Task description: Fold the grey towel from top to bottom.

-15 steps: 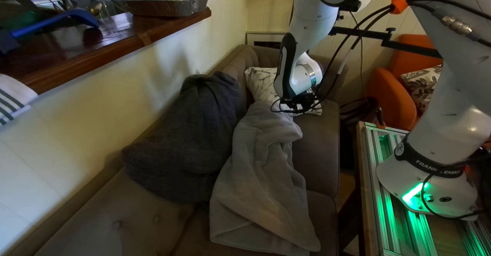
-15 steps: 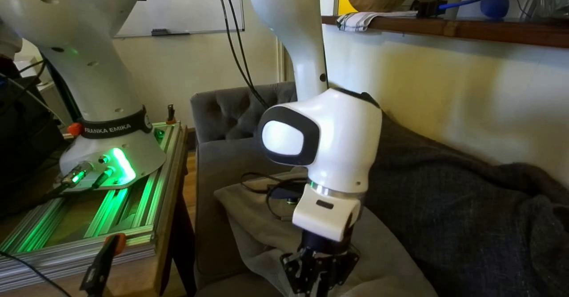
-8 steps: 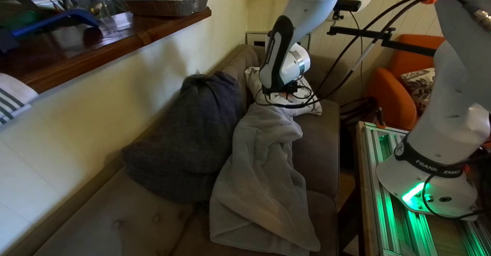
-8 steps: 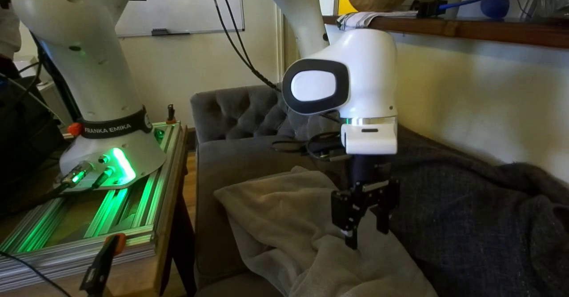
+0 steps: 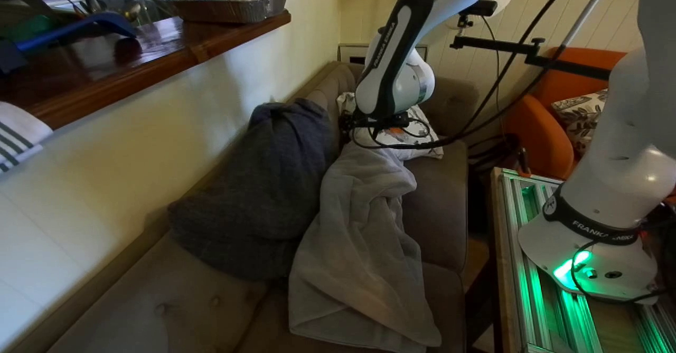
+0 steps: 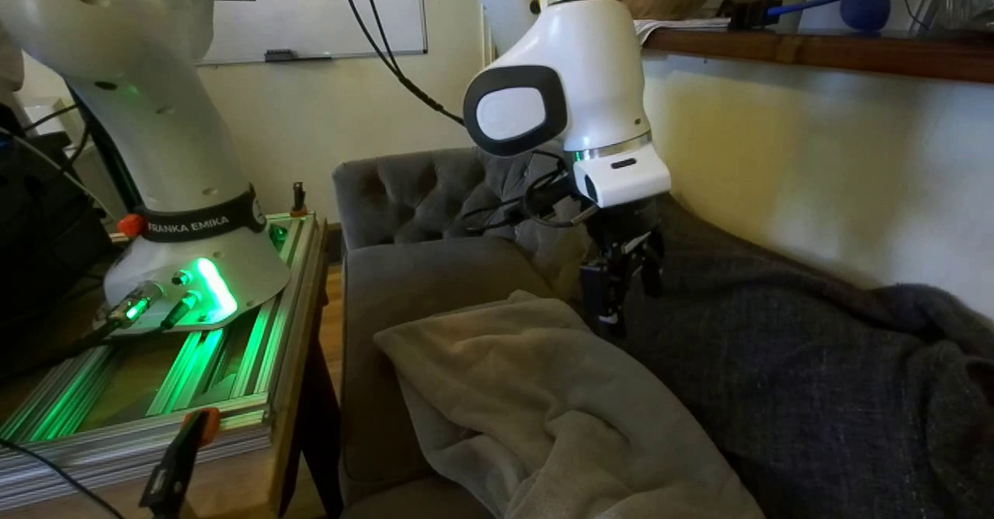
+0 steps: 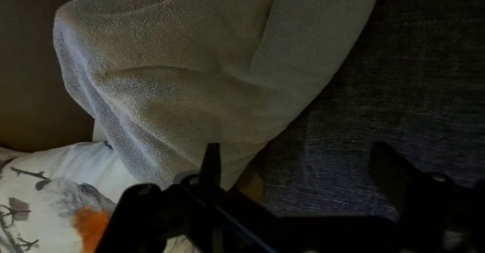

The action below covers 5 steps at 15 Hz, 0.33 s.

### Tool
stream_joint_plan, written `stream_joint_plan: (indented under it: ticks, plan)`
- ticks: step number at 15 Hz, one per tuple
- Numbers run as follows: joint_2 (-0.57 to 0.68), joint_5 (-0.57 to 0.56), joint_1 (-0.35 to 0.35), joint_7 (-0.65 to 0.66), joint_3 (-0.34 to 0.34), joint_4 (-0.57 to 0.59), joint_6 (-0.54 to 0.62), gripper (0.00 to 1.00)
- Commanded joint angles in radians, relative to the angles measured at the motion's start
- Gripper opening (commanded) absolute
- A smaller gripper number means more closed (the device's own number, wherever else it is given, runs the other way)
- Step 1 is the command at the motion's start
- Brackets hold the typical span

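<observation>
The grey towel (image 5: 359, 247) lies rumpled along the sofa seat, pale and plain, with soft ridges across it. In an exterior view, the towel (image 6: 559, 395) has a loose corner pointing toward the arm's base. My gripper (image 6: 633, 307) hangs beyond the towel's edge, its fingers apart and holding nothing. From the wrist, the towel (image 7: 182, 75) fills the upper left. The gripper (image 7: 296, 146) stands wide there, one finger in front of the towel's narrow end, the other over dark cloth. Its fingertips are hidden behind the arm in an exterior view.
A charcoal cloth heap (image 5: 259, 194) leans against the sofa back beside the towel. A white patterned cushion (image 7: 41, 196) lies at the towel's narrow end. The wooden ledge (image 5: 158, 73) juts from the wall. Opposite stands the arm's table (image 5: 504, 247).
My gripper has risen from low over the towel, spread its jaws and drawn back past the towel's edge, now tilted. The towel looks the same as before.
</observation>
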Motion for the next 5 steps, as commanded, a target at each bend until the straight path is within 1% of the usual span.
stream_joint_plan:
  ticks: [1, 2, 3, 5]
  plan:
    - [-0.031, 0.003, -0.067, -0.059, 0.068, -0.027, 0.02, 1.0]
    - [-0.063, 0.001, -0.114, -0.097, 0.114, -0.053, 0.027, 1.0]
    - [-0.088, -0.001, -0.147, -0.123, 0.142, -0.071, 0.031, 1.0]
    - [-0.114, -0.003, -0.171, -0.144, 0.159, -0.088, 0.031, 1.0]
